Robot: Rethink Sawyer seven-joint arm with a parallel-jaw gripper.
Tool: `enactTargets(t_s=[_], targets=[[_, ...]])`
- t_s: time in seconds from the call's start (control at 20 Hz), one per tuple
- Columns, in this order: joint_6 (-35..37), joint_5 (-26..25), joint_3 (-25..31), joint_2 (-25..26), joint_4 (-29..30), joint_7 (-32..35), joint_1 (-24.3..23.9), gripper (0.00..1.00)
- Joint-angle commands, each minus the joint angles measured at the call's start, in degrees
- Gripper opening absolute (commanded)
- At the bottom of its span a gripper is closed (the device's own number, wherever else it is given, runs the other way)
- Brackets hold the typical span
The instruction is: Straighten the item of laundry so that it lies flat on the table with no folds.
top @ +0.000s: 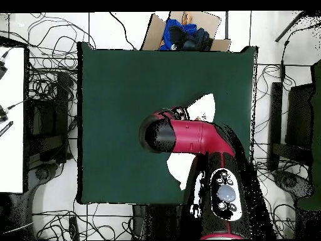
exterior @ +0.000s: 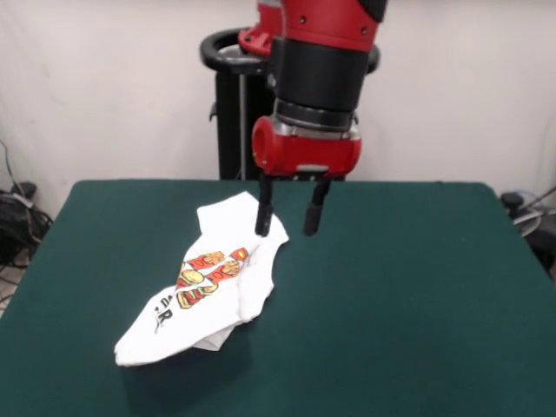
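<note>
At the top edge of the overhead view a cardboard box (top: 213, 39) sits just beyond the table (exterior: 417, 304), with blue and dark cloth (top: 183, 34) bundled in it. My gripper (exterior: 287, 219) hangs with its two black fingers spread apart and nothing between them. The shirt (exterior: 204, 291) lies crumpled and folded over itself left of centre in the front view. Its upper end is right under my left-hand finger (exterior: 263, 213) as pictured; whether they touch I cannot tell. The other finger stands over bare green. The shirt's long axis runs diagonally from that upper end down to the lower left, print facing up.
</note>
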Motion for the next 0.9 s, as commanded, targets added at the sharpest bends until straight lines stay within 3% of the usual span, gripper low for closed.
enactTargets(t_s=[0.05,0.6,0.9], targets=[[-6.0,2.9,-6.1,6.7,-3.4,18.6,1.2,1.00],[-16.2,4.9,-6.9,12.8,-1.5,22.3,0.7,1.00],[-12.2,-1.7,2.7,10.8,1.8,9.8,-5.0,1.00]])
